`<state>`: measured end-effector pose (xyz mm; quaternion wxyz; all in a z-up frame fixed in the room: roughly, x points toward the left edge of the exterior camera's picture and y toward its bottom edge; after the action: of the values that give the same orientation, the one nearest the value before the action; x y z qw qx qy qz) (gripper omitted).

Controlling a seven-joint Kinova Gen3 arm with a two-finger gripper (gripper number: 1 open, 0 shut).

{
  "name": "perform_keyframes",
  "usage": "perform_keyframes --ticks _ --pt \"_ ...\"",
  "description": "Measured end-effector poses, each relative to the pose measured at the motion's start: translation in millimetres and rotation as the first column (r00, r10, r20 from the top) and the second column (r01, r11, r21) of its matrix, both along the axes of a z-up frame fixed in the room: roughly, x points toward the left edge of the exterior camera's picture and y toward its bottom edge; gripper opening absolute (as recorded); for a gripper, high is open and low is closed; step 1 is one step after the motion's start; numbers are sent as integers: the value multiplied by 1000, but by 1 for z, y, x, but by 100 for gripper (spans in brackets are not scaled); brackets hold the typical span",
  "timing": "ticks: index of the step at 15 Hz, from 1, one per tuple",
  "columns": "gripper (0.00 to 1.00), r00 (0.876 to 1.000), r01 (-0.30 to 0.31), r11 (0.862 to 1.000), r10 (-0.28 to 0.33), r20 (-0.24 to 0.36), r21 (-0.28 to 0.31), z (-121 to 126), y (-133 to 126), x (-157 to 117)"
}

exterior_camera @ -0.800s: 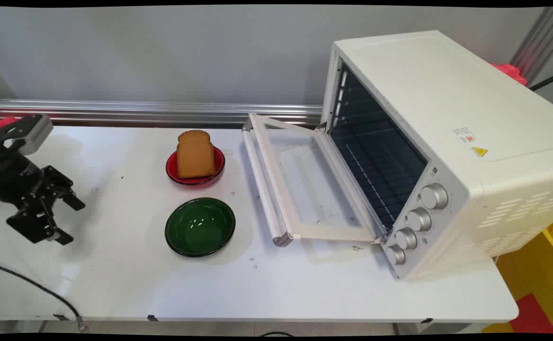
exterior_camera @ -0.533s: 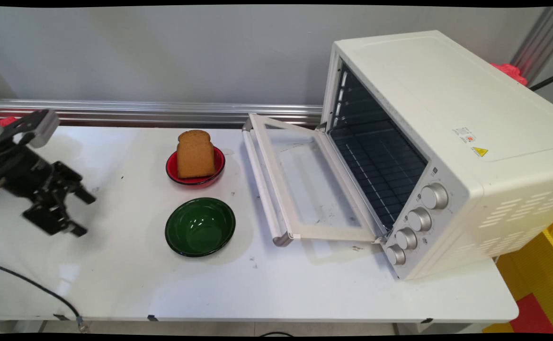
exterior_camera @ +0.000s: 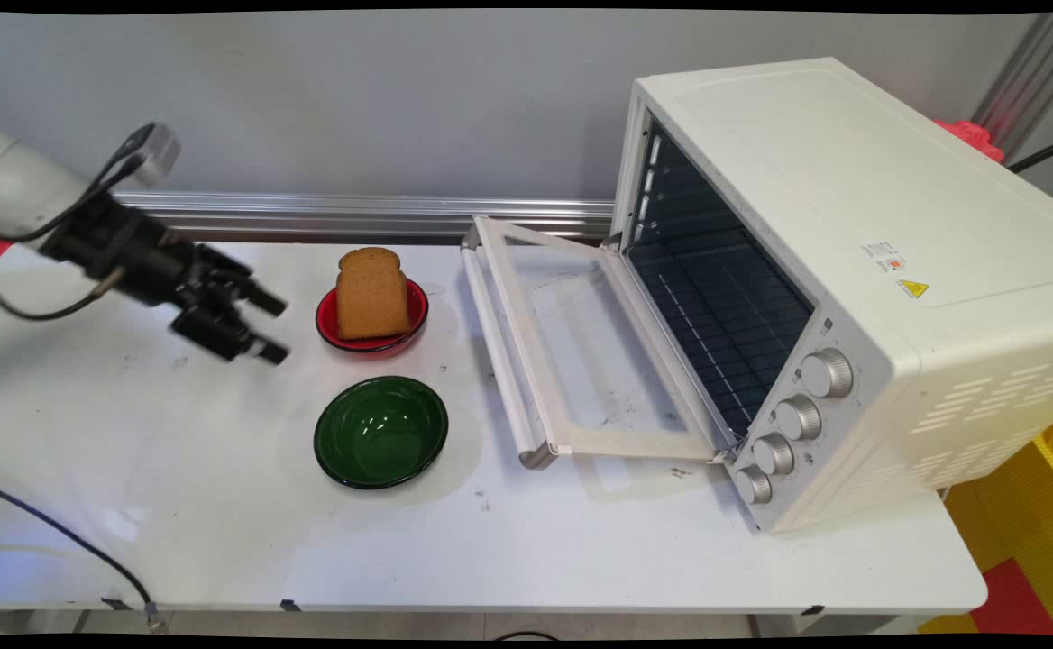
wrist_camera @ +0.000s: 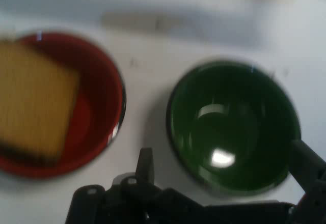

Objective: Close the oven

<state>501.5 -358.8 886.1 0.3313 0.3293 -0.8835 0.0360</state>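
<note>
The gripper (exterior_camera: 270, 329) hangs in the left-centre of the main frame, above the table (exterior_camera: 220, 541), its two black fingers spread apart with nothing between them. In the hand view the fingers (wrist_camera: 145, 163) rise from the bottom edge, one left of centre and one at the far right, equally parted and empty.

Just right of the fingertips in the main frame sits the red bowl (exterior_camera: 415, 311), with a slice of bread (exterior_camera: 370, 294) standing upright in it and leaning against its rear rim. The gripper is close to the bowl but apart from it; no contact is seen. Below the red bowl stands the green bowl (exterior_camera: 380, 433), empty and near its neighbour without touching.

In the hand view the bread (wrist_camera: 33, 107) lies at the left edge and the green bowl (wrist_camera: 234, 127) right of centre, so the fingers currently frame the green bowl more than the bread.

Right of the bowls, the toaster oven (exterior_camera: 851, 270) stands with its door (exterior_camera: 581, 351) folded down flat and its wire rack bare.

Judgement: the slice is thin and upright, so any grasp would need the fingers across its flat faces, held clear of the bowl's rim, closing gently to avoid tipping the bowl.
</note>
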Motion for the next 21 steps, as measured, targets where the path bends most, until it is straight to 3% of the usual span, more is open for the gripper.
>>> perform_keyframes --ticks 6,14,15,21 --pt "100 993 20 997 -29 -119 -77 5 -23 -27" --pt "100 991 83 987 -96 -92 -138 7 -25 -38" --pt "0 991 89 986 -102 -88 -142 7 -25 -39" --pt "0 991 104 984 -115 -67 -145 4 -25 -44"
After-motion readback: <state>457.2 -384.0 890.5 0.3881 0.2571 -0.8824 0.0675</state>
